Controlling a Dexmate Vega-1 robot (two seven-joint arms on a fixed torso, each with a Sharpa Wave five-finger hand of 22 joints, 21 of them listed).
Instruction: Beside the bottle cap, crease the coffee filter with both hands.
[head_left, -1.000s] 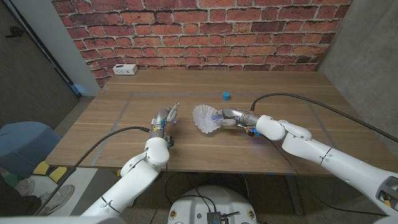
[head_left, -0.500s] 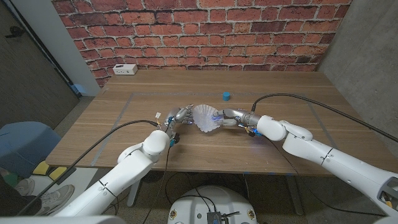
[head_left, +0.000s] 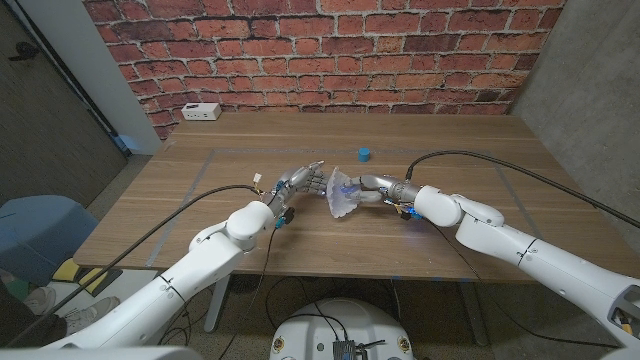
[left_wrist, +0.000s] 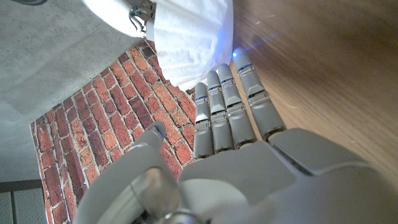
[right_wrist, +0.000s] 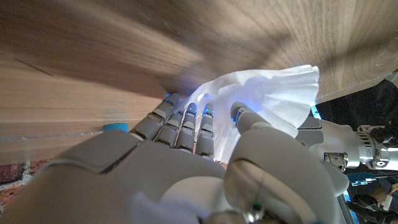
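Note:
The white pleated coffee filter (head_left: 341, 196) stands folded up on the table's middle, a little nearer than the blue bottle cap (head_left: 364, 153). My right hand (head_left: 367, 187) pinches the filter (right_wrist: 273, 93) between thumb and fingers from its right side. My left hand (head_left: 301, 182) stands just left of it, fingers straight and together, holding nothing. In the left wrist view its fingertips (left_wrist: 242, 62) reach the filter's (left_wrist: 196, 37) edge; I cannot tell whether they touch it. The cap (right_wrist: 115, 127) also shows in the right wrist view.
A white power strip (head_left: 202, 111) lies at the table's far left, by the brick wall. Black cables (head_left: 470, 160) run along both arms over the wooden table (head_left: 470, 135). Faint tape lines mark a rectangle on the tabletop.
My left hand has moved right, up to the filter's left side. The filter, spread like a fan a second ago, is now folded narrower and more upright in my right hand.

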